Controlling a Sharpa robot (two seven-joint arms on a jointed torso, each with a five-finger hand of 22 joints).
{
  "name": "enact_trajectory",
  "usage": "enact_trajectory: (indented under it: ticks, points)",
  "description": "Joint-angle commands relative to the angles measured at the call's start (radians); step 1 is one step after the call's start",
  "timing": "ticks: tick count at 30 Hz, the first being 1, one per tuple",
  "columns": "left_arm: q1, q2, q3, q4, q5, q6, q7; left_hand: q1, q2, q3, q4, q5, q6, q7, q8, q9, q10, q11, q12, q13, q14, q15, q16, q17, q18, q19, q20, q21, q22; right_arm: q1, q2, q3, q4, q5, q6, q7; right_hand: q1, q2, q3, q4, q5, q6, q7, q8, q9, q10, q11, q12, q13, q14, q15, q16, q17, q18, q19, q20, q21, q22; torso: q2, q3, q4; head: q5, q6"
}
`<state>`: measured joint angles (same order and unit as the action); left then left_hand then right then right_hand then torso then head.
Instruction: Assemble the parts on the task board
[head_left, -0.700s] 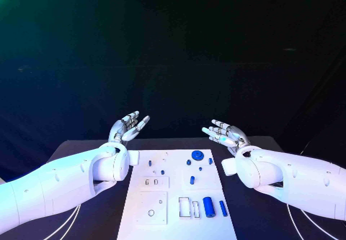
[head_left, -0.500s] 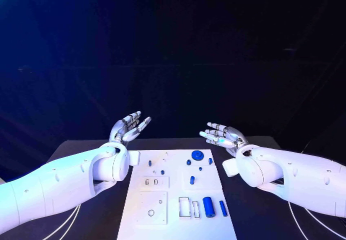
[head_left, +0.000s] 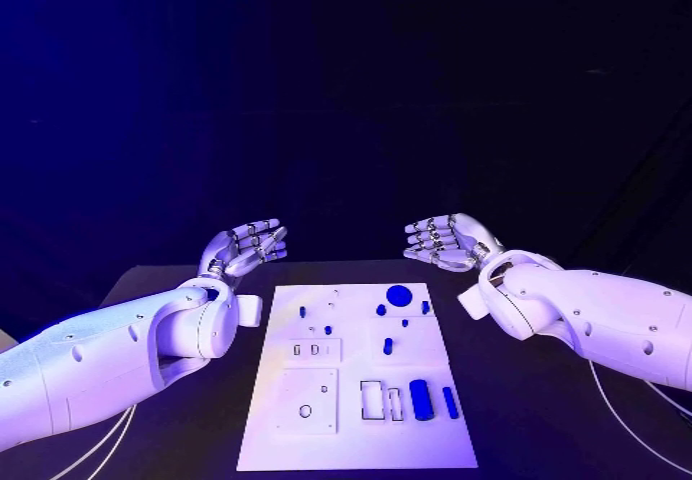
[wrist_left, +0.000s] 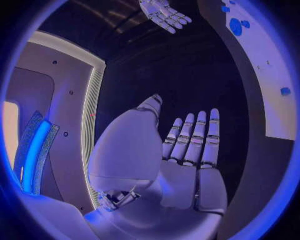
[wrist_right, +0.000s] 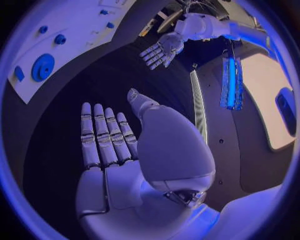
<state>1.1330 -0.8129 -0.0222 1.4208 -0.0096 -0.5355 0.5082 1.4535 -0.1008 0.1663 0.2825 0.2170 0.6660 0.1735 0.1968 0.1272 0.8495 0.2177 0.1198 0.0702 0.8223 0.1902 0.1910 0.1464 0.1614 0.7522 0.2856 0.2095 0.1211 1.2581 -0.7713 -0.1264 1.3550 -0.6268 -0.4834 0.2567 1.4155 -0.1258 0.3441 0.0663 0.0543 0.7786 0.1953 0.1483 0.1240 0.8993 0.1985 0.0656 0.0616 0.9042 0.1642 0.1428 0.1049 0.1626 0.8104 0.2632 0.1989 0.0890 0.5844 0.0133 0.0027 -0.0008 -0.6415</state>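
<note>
**Part handling: rigid small pieces, pinch at the sides**

Left hand (head_left: 245, 246) and right hand (head_left: 447, 241) hover past the far edge of the task board (head_left: 281, 445), fingers spread, holding nothing. The blue parts (head_left: 420, 398) lie on the board; they appear light, stiff and smooth, likely slippery.

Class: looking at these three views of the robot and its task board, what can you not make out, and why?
- Small parts on the board, head view: too small to tell their shapes.
- Board, left wrist view: cut off by the circle's rim.
- Board, right wrist view: likewise cut off.
- Left hand, right hand: both empty.
</note>
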Motion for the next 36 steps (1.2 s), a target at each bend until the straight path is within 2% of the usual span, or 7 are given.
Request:
enact_trajectory:
  ticks: [1,7,11,12,15,21,36]
  points:
    - [0.003,-0.014,0.001,0.025,-0.021,0.048,0.025,0.019,-0.001,0.016,0.0,-0.002,0.1,0.061,0.031,0.017,0.079,-0.017,0.01,0.0,0.08,-0.025,0.034,0.035,0.021,0.057,-0.005,0.046,0.019,0.011,0.006,0.001,-0.012,-0.292,0.029,-0.049,0.022,-0.03,0.056,-0.027,0.006,0.165,0.002,0.035,0.017,0.205,-0.053,0.005,0.005,0.245,-0.071,0.072,0.056,0.02,0.239,-0.069,0.118,0.042,0.019,0.0093,0.0073,-0.004,0.001]
    - [0.005,-0.053,0.002,0.084,-0.042,0.066,0.018,0.036,-0.018,0.048,0.001,-0.003,0.145,0.051,0.048,0.023,0.147,-0.038,-0.004,-0.001,0.15,-0.051,0.065,0.1,0.022,0.116,-0.031,0.118,0.054,0.032,0.016,0.001,-0.022,-0.515,0.104,-0.133,0.006,-0.069,0.088,-0.029,0.005,0.22,-0.027,0.038,0.029,0.297,-0.094,-0.003,0.006,0.443,-0.138,0.191,0.197,0.015,0.355,-0.142,0.306,0.156,0.038,0.0175,0.0184,-0.016,-0.001]
    - [0.006,-0.086,0.004,0.141,-0.049,0.077,0.008,0.036,-0.03,0.067,0.001,-0.003,0.157,0.046,0.05,0.023,0.172,-0.047,-0.02,-0.001,0.202,-0.068,0.099,0.155,0.02,0.16,-0.056,0.187,0.091,0.045,0.021,0.001,-0.017,-0.671,0.168,-0.203,-0.015,-0.097,0.115,-0.015,0.006,0.235,-0.04,0.035,0.042,0.318,-0.11,-0.003,0.008,0.521,-0.162,0.297,0.311,0.017,0.392,-0.161,0.409,0.228,0.054,0.0238,0.0291,-0.027,-0.001]
    - [0.007,-0.098,0.004,0.163,-0.05,0.08,0.005,0.035,-0.032,0.071,0.001,-0.003,0.158,0.046,0.05,0.023,0.176,-0.048,-0.023,-0.001,0.207,-0.07,0.104,0.167,0.02,0.161,-0.059,0.199,0.099,0.048,0.023,0.001,-0.014,-0.72,0.187,-0.225,-0.028,-0.119,0.136,-0.003,0.004,0.241,-0.046,0.034,0.055,0.331,-0.122,-0.003,0.011,0.557,-0.169,0.396,0.402,-0.003,0.451,-0.172,0.585,0.425,0.059,0.0254,0.0324,-0.03,-0.003]
    - [0.007,-0.123,0.005,0.211,-0.052,0.085,-0.001,0.03,-0.042,0.082,0.001,-0.004,0.162,0.044,0.048,0.022,0.186,-0.052,-0.037,0.0,0.225,-0.078,0.133,0.21,0.018,0.171,-0.071,0.256,0.133,0.051,0.027,0.001,-0.006,-0.81,0.222,-0.267,-0.046,-0.144,0.155,0.016,0.004,0.236,-0.053,0.029,0.077,0.329,-0.12,-0.004,0.015,0.559,-0.17,0.542,0.524,-0.049,0.527,-0.176,0.864,0.772,0.071,0.0297,0.0395,-0.037,-0.004]
    - [0.007,-0.16,0.007,0.276,-0.053,0.094,-0.012,0.023,-0.051,0.095,-0.001,-0.004,0.164,0.043,0.045,0.021,0.192,-0.054,-0.05,0.0,0.226,-0.083,0.168,0.266,0.017,0.161,-0.08,0.337,0.187,0.054,0.037,0.001,0.007,-0.917,0.27,-0.323,-0.056,-0.158,0.163,0.026,0.004,0.229,-0.054,0.03,0.114,0.32,-0.12,-0.002,0.02,0.578,-0.166,0.882,0.838,-0.09,0.594,-0.173,1.105,1.088,0.091,0.0382,0.0515,-0.049,-0.006]
    - [0.015,-0.182,0.016,0.317,-0.053,0.107,-0.031,0.023,-0.059,0.12,-0.007,-0.002,0.162,0.043,0.037,0.02,0.188,-0.055,-0.054,-0.001,0.214,-0.089,0.222,0.348,0.018,0.128,-0.089,0.49,0.289,0.049,0.061,-0.007,-0.003,-0.983,0.316,-0.366,-0.052,-0.147,0.105,0.029,0.005,0.221,-0.063,0.029,0.142,0.258,-0.113,-0.002,0.025,0.59,-0.158,1.054,0.993,-0.111,0.63,-0.163,1.206,1.232,0.125,0.054,0.066,-0.054,-0.022]
